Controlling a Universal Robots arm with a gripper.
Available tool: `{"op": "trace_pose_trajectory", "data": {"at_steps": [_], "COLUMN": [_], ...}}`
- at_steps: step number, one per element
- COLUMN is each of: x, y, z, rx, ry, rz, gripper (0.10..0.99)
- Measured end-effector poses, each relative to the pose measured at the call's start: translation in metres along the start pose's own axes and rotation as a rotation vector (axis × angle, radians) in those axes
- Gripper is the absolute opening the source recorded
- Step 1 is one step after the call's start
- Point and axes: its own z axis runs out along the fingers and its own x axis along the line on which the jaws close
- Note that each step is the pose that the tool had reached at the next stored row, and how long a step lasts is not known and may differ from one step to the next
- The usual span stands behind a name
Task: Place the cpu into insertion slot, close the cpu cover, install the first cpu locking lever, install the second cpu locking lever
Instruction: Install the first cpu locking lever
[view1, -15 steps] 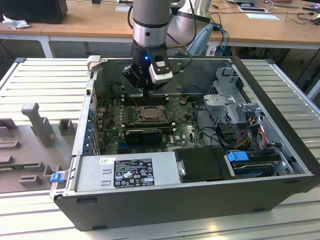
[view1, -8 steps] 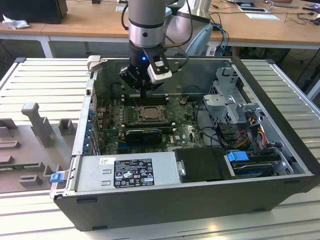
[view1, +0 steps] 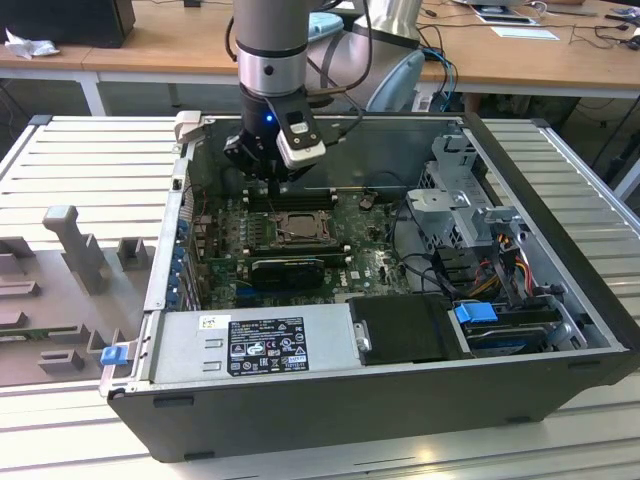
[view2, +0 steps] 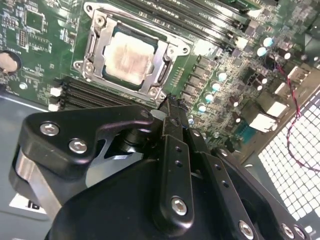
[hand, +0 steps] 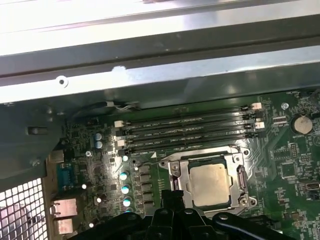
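Note:
The cpu (view2: 129, 55) lies flat in the insertion slot (view1: 297, 224) on the green board, its pale metal top showing. The cpu cover (view2: 96, 46), a grey metal frame, lies down around the chip, which shows through its window. In the first wrist view the cpu (hand: 210, 184) and the cpu cover (hand: 176, 172) sit just past my fingertips. My gripper (view2: 170, 102) hangs a little above the board beside the socket's corner, shut, with nothing between its fingers. In the exterior view the gripper (view1: 273, 175) stands over the socket's far edge.
Long black memory slots (hand: 190, 130) run beside the socket. The case's metal wall (hand: 150, 75) rises just beyond them. A grey power supply (view1: 260, 345) lies along the near side. A drive cage (view1: 460, 200) with cables is at the exterior view's right.

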Motion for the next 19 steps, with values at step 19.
{"op": "trace_pose_trajectory", "data": {"at_steps": [19], "x": [0.0336], "y": [0.0224], "z": [0.0054], "rx": [-0.003], "ry": [-0.0003], "rz": [-0.053], "gripper": [0.106]}}
